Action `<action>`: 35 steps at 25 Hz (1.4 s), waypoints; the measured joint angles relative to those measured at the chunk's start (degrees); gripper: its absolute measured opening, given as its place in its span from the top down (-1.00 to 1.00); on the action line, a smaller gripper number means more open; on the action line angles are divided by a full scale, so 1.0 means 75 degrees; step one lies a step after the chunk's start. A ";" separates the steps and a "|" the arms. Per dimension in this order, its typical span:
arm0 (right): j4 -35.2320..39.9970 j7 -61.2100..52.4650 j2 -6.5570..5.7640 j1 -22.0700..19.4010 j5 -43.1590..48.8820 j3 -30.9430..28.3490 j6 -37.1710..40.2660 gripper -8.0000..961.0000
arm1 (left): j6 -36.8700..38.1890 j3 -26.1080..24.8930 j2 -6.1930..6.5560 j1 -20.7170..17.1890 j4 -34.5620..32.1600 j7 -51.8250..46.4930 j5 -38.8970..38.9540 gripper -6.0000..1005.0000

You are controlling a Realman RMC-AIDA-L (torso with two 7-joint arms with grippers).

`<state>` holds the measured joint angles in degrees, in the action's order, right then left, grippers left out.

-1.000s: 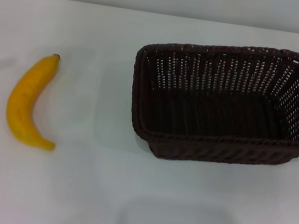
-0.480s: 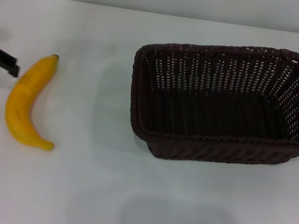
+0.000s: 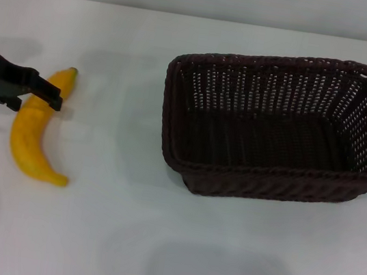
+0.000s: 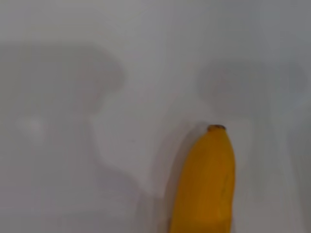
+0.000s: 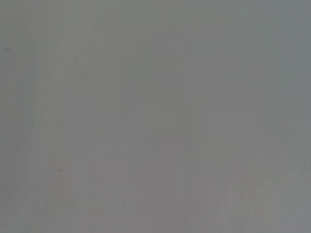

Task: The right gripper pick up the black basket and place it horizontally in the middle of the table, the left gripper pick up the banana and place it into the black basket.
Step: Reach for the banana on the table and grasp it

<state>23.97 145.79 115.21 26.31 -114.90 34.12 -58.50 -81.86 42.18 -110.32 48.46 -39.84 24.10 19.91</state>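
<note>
While the black basket is sitting right of centre, the left gripper is hovering over the banana's far end; its fingers are open.

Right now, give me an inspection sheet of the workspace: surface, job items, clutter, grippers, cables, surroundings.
Surface: white table, smooth, faint shadows only.
Basket: dark woven basket upright on the table's right half, nothing inside.
Banana: banana flat on the table, left side, apart from the basket.
Clutter: nothing seen.
Left gripper: left gripper reaches in from the left edge, its tip at the banana's upper part.
Right gripper: not in view; its wrist camera shows only a plain grey field.
Cables: nothing seen.
Surroundings: plain grey band behind the table's far edge.
</note>
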 joint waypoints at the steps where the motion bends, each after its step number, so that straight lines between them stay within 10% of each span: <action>1: 0.0002 0.0001 0.0001 0.0011 -0.0017 -0.0001 0.0001 0.14 | 0.0000 0.0001 -0.0019 0.0041 0.0058 -0.0013 -0.0003 -0.69; 25: -0.0032 0.0071 0.0013 0.0026 -0.0198 -0.0003 0.0066 0.13 | -0.0173 0.0693 -0.0152 0.0623 0.0511 -0.0405 -0.0797 -0.67; 35: -0.0126 0.0077 0.0013 0.0049 -0.0194 -0.0003 0.0119 0.13 | 0.0027 0.0701 -0.0244 0.0769 0.0782 -0.0459 -0.1296 -0.18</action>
<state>23.03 146.37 115.31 26.68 -116.36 34.10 -57.61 -81.66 47.44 -112.14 54.23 -33.98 20.66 10.19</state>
